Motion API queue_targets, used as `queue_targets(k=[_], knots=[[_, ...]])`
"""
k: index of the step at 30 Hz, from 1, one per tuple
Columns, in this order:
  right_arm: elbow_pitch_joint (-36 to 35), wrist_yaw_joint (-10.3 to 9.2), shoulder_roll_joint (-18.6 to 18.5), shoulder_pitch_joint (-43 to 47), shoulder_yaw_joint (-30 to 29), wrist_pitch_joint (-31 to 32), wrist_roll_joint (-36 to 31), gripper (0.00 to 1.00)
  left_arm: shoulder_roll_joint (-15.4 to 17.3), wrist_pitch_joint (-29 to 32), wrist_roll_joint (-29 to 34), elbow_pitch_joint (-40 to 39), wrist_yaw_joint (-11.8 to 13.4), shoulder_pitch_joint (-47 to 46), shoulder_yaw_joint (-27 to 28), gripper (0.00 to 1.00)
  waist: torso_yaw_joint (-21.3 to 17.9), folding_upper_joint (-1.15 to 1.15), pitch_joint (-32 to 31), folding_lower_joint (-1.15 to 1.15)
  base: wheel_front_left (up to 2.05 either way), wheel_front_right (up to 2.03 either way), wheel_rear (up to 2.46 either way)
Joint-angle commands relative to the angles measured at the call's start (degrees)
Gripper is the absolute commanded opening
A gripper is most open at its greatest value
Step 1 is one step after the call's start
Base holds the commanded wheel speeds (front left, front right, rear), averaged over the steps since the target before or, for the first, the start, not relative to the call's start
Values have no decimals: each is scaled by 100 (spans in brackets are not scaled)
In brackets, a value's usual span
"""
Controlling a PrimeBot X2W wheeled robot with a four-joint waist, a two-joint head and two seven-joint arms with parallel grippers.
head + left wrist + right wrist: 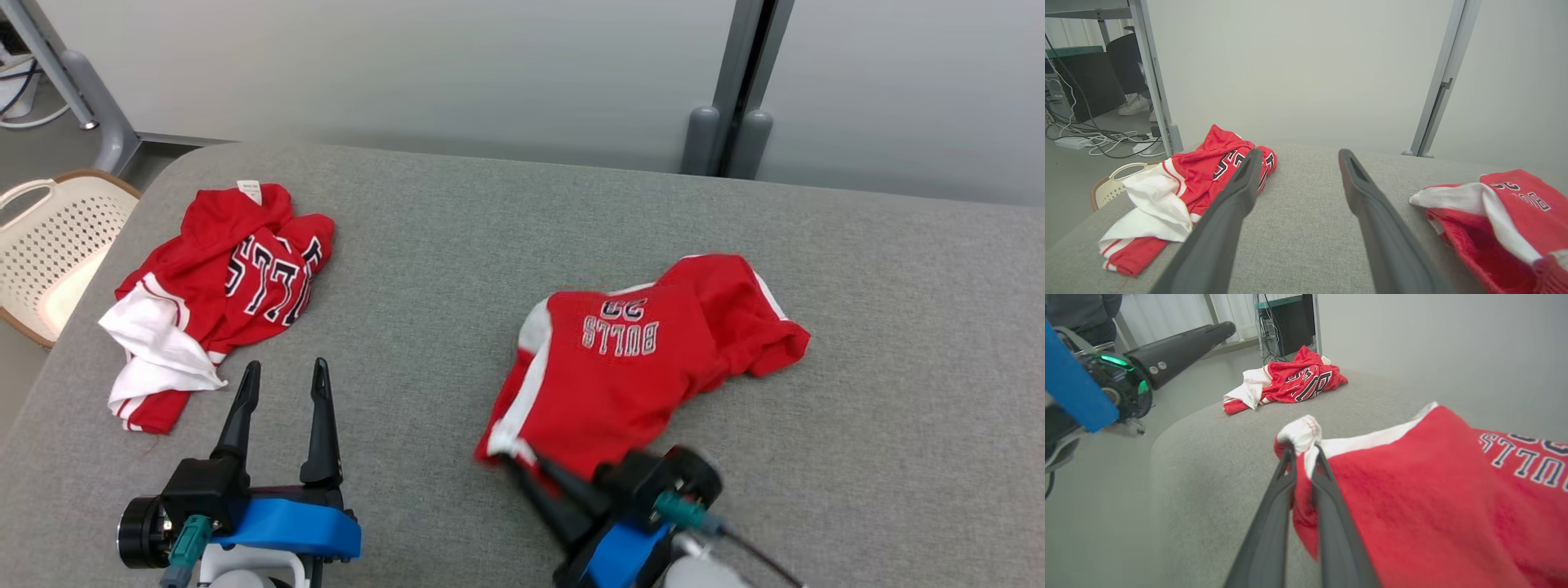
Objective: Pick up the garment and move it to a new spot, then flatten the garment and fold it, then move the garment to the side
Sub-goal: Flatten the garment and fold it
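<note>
A red garment (637,359) with "BULLS" lettering and white side stripes lies rumpled on the grey table, right of centre; it also shows as the red garment (1425,490) and the red garment (1502,212). My right gripper (522,465) is shut on its near-left white-trimmed corner, and the right gripper (1303,451) pinches that cloth between its fingertips. My left gripper (282,376) stands open with nothing between its fingers, over bare table left of the garment; the left gripper (1298,157) shows its jaws wide apart.
A second red and white garment (216,286) lies crumpled at the table's far left. A cream perforated basket (49,245) stands on the floor beyond the table's left edge (73,327). A grey wall and frame post (739,90) run behind the table.
</note>
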Motion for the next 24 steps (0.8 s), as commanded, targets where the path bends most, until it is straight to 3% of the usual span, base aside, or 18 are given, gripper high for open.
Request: queue_targets(k=[1,3,4,5,6,10,14,18,24], knots=[[-1,3,7,109,269,-22,119,0,1,-27,-34,-6,22,31,-11,100,31,0,-1,0,0,0,0],[39,3,8,177,660,-21,305,0,1,-27,-38,20,14,30,-17,100,54,0,-5,0,0,0,0],[83,3,5,206,811,-22,376,5,2,-27,-45,27,15,31,-12,100,57,0,-8,0,0,0,0],[130,3,7,218,988,-10,415,45,1,-27,-52,32,25,34,-11,100,53,0,-10,0,0,0,0],[147,3,10,213,1114,-14,486,100,0,-27,-59,33,28,39,-4,100,43,0,-12,0,0,0,0],[164,3,8,127,1309,-19,611,100,1,-27,-90,33,42,64,36,100,-70,0,-32,0,0,0,0],[-53,3,7,163,958,-21,416,100,1,-27,-82,40,46,74,55,100,-209,0,-81,0,0,0,0],[-308,3,5,391,244,-19,33,100,2,-27,-86,-2,89,86,66,100,-347,0,-113,0,0,0,0],[-802,3,-15,823,-1338,-21,-578,100,2,-26,-41,-25,76,131,124,100,-513,0,-144,0,0,0,0]])
